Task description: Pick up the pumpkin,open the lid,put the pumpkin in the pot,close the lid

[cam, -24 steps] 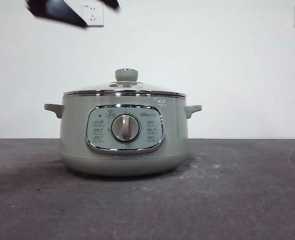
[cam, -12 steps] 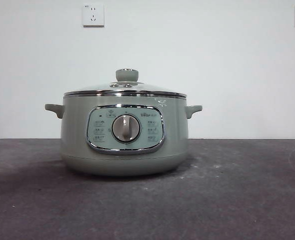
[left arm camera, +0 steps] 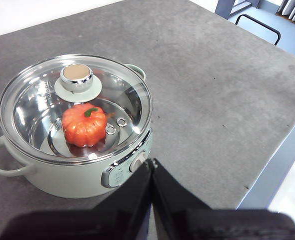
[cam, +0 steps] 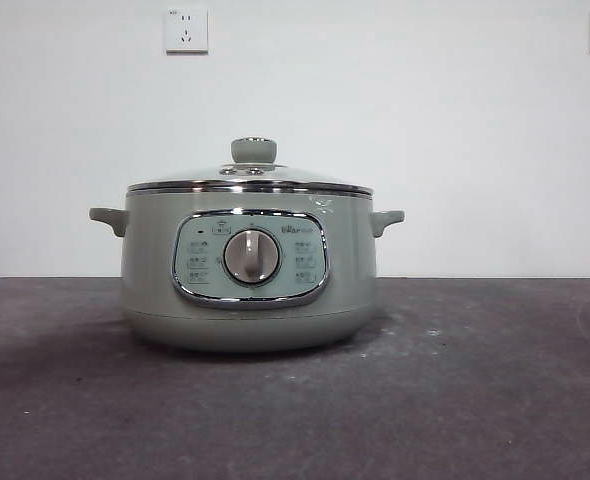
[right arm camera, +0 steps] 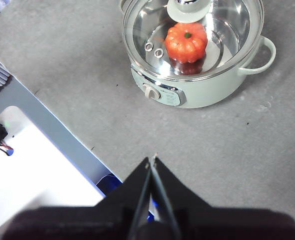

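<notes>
The sage-green pot (cam: 250,270) stands on the dark table with its glass lid (cam: 250,180) seated on the rim. Through the glass, both wrist views show the orange pumpkin (left arm camera: 84,125) (right arm camera: 186,42) lying inside the pot (left arm camera: 72,175) (right arm camera: 197,90), under the lid (left arm camera: 42,105) (right arm camera: 222,30). My left gripper (left arm camera: 151,162) hangs shut and empty above the table, off the pot's dial side. My right gripper (right arm camera: 152,159) is shut and empty too, high and well away from the pot. Neither shows in the front view.
The grey table (cam: 475,400) spreads around the pot; its edge (left arm camera: 272,150) drops off to the floor. A white surface (right arm camera: 32,175) lies beyond the table edge in the right wrist view. Two wall sockets (cam: 186,30) sit high on the white wall.
A black arm tip at the front view's top left a second ago has gone out of view. The pot and lid have not moved.
</notes>
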`<state>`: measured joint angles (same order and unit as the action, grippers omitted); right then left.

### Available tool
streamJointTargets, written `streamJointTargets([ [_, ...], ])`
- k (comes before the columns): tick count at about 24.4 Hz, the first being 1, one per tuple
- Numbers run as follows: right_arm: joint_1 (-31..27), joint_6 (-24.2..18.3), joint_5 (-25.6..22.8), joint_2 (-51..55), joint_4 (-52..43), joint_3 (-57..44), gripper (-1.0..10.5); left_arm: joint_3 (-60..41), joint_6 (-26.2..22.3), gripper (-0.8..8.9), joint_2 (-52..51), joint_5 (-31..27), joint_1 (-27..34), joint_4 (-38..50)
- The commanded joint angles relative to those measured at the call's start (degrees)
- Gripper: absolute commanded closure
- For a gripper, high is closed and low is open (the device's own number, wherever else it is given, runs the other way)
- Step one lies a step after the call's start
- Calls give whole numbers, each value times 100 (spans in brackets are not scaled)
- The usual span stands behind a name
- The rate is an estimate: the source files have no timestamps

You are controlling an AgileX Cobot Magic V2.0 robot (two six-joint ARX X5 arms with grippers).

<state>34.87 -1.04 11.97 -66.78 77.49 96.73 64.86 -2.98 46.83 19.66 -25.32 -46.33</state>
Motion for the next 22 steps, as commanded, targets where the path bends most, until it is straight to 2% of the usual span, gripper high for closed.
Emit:
streamJointTargets([
  [1,7,52,-9,20,61,-17,946,13,15,818,-11,-9,-24,17],
  [9,7,52,-9,20,61,-17,946,13,-7,816,-11,-63,-22,164],
  [11,7,52,-9,22,61,-17,946,13,-175,816,-11,-87,-20,164],
  [14,7,50,-9,22,61,-17,946,9,-483,816,-17,-686,17,238],
  [17,7,52,-9,22,61,-17,946,-37,-686,816,-157,-1316,389,682],
  [22,7,50,-9,26,61,-17,946,-1093,-820,816,-931,-1025,1491,2494],
])
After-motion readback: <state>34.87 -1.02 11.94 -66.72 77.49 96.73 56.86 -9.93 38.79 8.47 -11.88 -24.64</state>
